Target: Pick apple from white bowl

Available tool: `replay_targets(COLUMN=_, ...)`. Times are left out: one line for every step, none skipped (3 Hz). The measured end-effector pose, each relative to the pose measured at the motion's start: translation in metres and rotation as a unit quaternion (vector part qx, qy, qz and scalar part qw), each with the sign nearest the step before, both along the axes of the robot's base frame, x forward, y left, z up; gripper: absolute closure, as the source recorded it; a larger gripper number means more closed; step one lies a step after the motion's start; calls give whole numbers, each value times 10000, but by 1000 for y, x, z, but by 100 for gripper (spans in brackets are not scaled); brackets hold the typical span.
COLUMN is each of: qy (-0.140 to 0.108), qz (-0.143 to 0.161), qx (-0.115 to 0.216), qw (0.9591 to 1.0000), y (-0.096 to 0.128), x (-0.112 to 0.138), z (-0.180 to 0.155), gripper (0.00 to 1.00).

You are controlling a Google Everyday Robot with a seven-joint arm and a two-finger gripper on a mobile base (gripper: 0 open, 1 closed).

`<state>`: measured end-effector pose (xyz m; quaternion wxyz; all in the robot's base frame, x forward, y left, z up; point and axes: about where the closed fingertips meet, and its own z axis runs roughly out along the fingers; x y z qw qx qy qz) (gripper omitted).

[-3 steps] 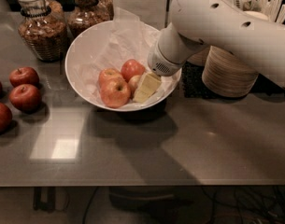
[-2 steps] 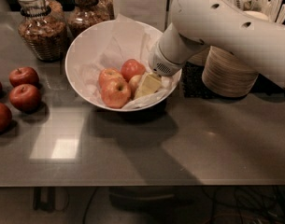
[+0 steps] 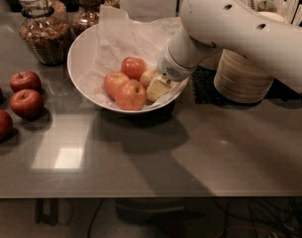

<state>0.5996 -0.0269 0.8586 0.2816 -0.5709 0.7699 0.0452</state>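
Observation:
The white bowl [image 3: 81, 58], lined with crinkled white paper, stands on the grey table and holds several apples. The palest apple [image 3: 147, 77], yellow-green with a light blush, lies at the right of the pile, partly hidden. Three redder apples [image 3: 130, 94] lie to its left. My gripper [image 3: 158, 87] reaches down into the bowl from the right, right against the pale apple. The white arm [image 3: 229, 29] crosses above the bowl's right rim.
Several dark red apples [image 3: 25, 103] lie on the table at the left. Two glass jars [image 3: 41, 31] stand behind the bowl. A stack of beige disposable bowls [image 3: 239, 78] stands at the right, under the arm. A dark mat [image 3: 202, 86] lies between them.
A little. The gripper stays down in the bowl at the pale apple, and the apples and paper lining have shifted.

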Motion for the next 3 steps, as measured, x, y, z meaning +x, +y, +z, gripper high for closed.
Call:
replay_targets(qy=0, qz=0, qx=0, qw=10000, y=0, x=0, z=0, gripper=88)
replay_targets(qy=0, qz=1, qx=1, qw=10000, y=0, x=0, z=0, gripper=100)
replay_targets(qy=3, qz=58, qx=62, qw=10000, y=-2, x=-7, z=4, gripper=100)
